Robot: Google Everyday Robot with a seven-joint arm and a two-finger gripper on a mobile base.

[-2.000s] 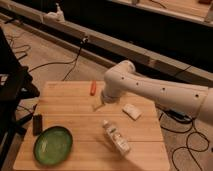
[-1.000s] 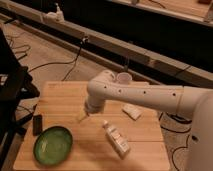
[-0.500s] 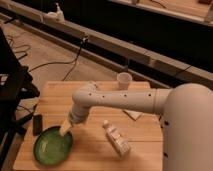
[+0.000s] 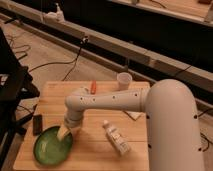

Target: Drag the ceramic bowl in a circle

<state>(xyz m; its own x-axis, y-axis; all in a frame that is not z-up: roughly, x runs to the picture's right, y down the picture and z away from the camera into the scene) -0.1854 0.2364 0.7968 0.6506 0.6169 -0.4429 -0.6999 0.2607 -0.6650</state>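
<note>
Gripper (image 4: 65,132) swung over & dropped to ceramic bowl (image 4: 47,149) upper-right rim, grip state can't tell; contact likely, circle drag prob next.

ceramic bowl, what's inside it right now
Only the gripper, reaching into the ceramic bowl at its upper right rim; the remaining green inside looks bare. The patch beneath the gripper is covered.

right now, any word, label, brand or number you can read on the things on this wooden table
No text can be read.
White plastic bottle lying on the wooden table: any print too blurred.
Small white cup: no marking shows.
Glossy green ceramic bowl: plain; the gripper is at its upper right rim.
</note>
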